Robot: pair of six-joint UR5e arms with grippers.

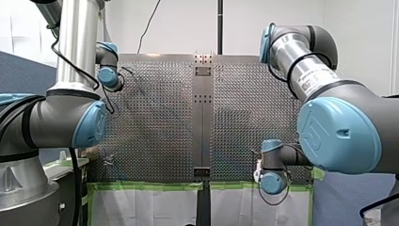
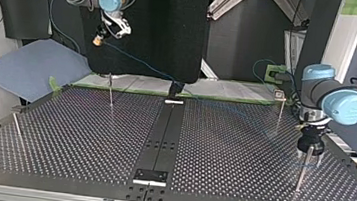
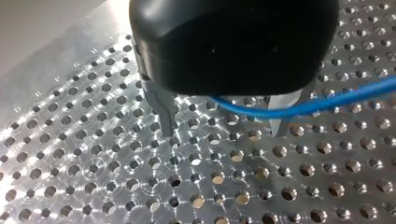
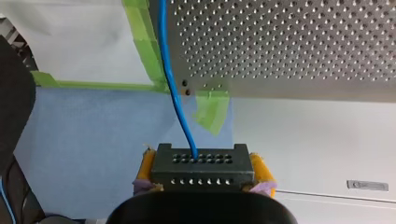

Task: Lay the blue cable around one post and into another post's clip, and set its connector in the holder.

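Cable (image 2: 140, 65): 1 end sat in connector (image 4: 201, 161), between pads of right gripper (image 4: 203, 170), beyond table (image 2: 62, 133) edge; remainder crossed table and passed between fingers of left gripper (image 3: 223, 131).

- My left arm (image 1: 70, 52): silver tube, grey joints, pale-blue caps, black cable.
- My right arm (image 1: 308, 70): same, with a white label.
- My left hand (image 3: 223, 132): black housing, metal fingers (image 3: 166, 112).
- My right hand (image 4: 204, 172): yellow pads (image 4: 260, 168).
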